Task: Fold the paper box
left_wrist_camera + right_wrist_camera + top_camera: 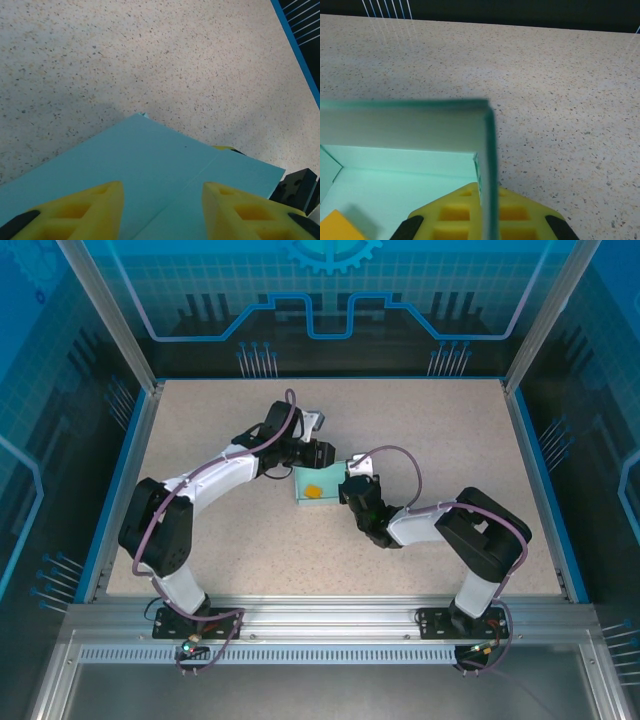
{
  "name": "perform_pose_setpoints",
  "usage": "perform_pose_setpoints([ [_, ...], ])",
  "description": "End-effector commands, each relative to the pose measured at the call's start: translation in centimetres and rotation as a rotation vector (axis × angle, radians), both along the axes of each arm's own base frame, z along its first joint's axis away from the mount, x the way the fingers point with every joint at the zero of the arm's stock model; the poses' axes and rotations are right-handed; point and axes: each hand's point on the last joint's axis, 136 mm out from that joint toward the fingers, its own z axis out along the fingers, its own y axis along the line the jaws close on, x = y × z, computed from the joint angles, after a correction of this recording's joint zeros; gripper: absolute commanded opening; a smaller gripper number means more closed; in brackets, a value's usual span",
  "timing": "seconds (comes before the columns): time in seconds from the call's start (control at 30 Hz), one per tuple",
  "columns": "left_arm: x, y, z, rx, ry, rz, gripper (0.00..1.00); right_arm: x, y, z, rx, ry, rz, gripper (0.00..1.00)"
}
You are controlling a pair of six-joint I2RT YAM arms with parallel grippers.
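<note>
On speckled table (450, 420), thin pale-blue paper box (322, 480)

A beige, speckled, stone-look worktop (200, 420) sits inside an enclosure. A thin blue border strip (330, 378) lines its far, left and right edges. Silver aluminium frame posts (105, 310) rise from the far corners. Translucent blue wall panels printed with grid and circuit patterns (330, 290) surround it. A silver aluminium rail (330, 620) runs along the near edge. Light is even.
</note>
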Motion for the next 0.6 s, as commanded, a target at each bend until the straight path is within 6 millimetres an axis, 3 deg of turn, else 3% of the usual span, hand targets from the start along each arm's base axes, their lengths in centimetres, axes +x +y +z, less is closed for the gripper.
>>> perform_pose_setpoints([
  [0.0,-1.1,-0.1,-1.3,-0.020,0.061,-0.022,0.46,-0.6,-0.9,-2.1,-0.098,0.060,-0.012,0.06],
  [0.33,-1.9,-0.1,-3.6,0.007,0.088,-0.002,0.47,-1.4,-1.4,-2.1,-0.108,0.084,-0.009,0.23],
  [0.57,-1.9,0.0,-4.9,0.036,0.095,0.009,0.47,-3.1,-1.7,-1.4,-0.105,0.107,0.024,0.32],
])
